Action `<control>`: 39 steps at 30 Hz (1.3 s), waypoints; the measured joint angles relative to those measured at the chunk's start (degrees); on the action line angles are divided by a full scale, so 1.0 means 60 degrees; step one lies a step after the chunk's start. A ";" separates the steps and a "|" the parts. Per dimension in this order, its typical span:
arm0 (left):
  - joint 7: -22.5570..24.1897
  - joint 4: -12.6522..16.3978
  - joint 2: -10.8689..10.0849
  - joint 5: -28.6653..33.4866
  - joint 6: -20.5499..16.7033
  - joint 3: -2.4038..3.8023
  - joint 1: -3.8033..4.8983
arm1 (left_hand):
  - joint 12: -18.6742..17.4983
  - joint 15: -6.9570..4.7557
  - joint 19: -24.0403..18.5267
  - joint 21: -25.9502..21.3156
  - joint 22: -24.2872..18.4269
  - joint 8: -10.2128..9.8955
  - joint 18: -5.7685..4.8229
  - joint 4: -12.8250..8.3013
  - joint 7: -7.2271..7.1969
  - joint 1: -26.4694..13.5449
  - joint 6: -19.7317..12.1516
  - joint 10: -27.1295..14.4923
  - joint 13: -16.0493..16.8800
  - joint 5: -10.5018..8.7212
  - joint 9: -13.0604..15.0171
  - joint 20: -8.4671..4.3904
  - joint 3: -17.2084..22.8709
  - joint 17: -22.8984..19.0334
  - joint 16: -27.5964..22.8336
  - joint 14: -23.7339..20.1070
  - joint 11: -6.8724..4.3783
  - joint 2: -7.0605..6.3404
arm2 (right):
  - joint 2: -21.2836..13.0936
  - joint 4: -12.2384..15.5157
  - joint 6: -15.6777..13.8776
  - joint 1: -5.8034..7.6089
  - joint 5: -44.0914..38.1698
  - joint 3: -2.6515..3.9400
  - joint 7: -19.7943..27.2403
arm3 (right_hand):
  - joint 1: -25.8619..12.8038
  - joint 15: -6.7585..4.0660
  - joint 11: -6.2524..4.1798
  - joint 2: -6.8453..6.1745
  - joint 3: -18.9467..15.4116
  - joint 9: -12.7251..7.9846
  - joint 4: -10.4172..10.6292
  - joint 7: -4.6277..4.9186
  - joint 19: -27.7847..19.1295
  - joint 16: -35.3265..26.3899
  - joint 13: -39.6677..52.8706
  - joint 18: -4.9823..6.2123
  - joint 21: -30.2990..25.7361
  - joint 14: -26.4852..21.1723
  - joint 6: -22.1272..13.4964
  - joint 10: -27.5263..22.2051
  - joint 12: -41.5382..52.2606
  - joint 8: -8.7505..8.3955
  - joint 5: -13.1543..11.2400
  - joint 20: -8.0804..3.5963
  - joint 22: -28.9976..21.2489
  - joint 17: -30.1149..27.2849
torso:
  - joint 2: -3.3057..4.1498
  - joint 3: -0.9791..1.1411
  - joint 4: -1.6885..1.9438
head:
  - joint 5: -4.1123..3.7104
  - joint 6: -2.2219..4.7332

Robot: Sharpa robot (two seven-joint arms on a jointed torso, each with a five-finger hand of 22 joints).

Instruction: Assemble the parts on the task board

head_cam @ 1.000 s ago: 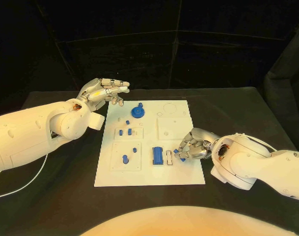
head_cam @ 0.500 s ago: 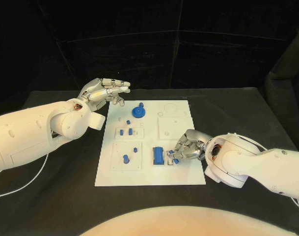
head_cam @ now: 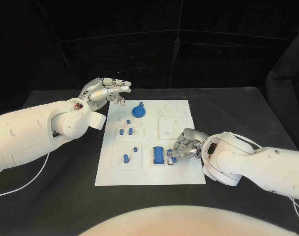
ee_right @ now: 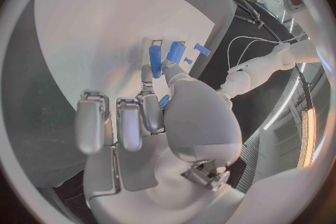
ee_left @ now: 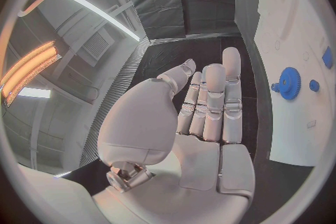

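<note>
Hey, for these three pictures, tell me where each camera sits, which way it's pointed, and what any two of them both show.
Head view: on the robot's head, looking down at the task board; both white arms enter, left hand and right hand.
Left wrist view: behind the left hand, fingers spread and holding nothing, facing across the board's edge.
Right wrist view: behind the right hand, facing down on the board.
Shared: head and left wrist views both show the blue gear.

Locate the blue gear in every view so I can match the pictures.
Head view: the gear stands at the board's far end, just right of the left hand.
Left wrist view: the gear sits on the board beside the hand's fingertips.
Right wrist view: not in it.
Shared landmark: the white board.
</note>
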 measured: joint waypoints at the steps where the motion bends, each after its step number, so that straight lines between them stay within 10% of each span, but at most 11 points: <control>1: -0.0001 0.0000 0.0000 0.0000 0.0002 0.0000 0.0000 | 0.0000 0.0000 0.0000 0.0000 0.0000 0.0000 0.0001 0.0000 0.0000 0.0000 0.0000 0.0000 0.0000 0.0000 0.0000 0.0000 0.0000 0.0000 0.0000 0.0000 0.0000 0.0000 | 0.0015 -0.0014 0.0021 0.0000 -0.0031 0.0000 -0.0020 | -0.0019 -0.0020 -0.0013 0.0014 -0.0038 0.0005 0.0037 -0.0030 0.0000 0.0000 0.0000 0.0000 0.0000 -0.0020 0.0044 0.0013 0.0000 0.0000 -0.0008 0.0000 0.0000 0.0000 | 0.0000 0.0000 0.0000 | -0.0005 -0.0002; 28: -0.0040 0.0003 0.0004 0.0000 0.0044 0.0000 0.0001 | 0.0000 0.0001 0.0000 0.0000 0.0003 0.0000 0.0001 0.0000 0.0019 0.0000 -0.0019 0.0000 0.0000 0.0000 0.0000 0.0000 0.0000 0.0001 0.0000 0.0001 0.0000 0.0000 | 0.0193 -0.0140 0.0689 0.0006 -0.0478 0.0003 -0.0275 | -0.0623 -0.0067 -0.0048 -0.0048 -0.0438 0.0157 0.0493 -0.0139 0.0033 -0.0001 -0.0001 0.0001 0.0000 0.0000 0.0271 -0.0024 -0.0083 0.0112 -0.0237 -0.0033 -0.0002 0.0001 | 0.0002 0.0005 0.0002 | 0.0012 -0.0012; 39: -0.0051 0.0001 0.0003 0.0000 0.0051 0.0000 0.0001 | 0.0000 0.0001 0.0000 0.0000 0.0003 0.0000 0.0001 0.0000 0.0035 0.0000 -0.0035 0.0000 0.0000 0.0000 0.0000 0.0000 0.0000 0.0002 0.0000 0.0001 0.0000 0.0000 | 0.0155 -0.0180 0.0651 0.0003 -0.0615 0.0000 -0.0336 | -0.1665 -0.0067 -0.0047 -0.0045 -0.1986 0.0344 0.1657 -0.0067 0.0033 -0.0041 -0.0001 0.0000 0.0000 0.0000 0.0205 -0.0024 -0.0270 0.0072 -0.2697 -0.0032 -0.0002 0.0006 | -0.0002 0.0003 0.0002 | -0.0010 0.0005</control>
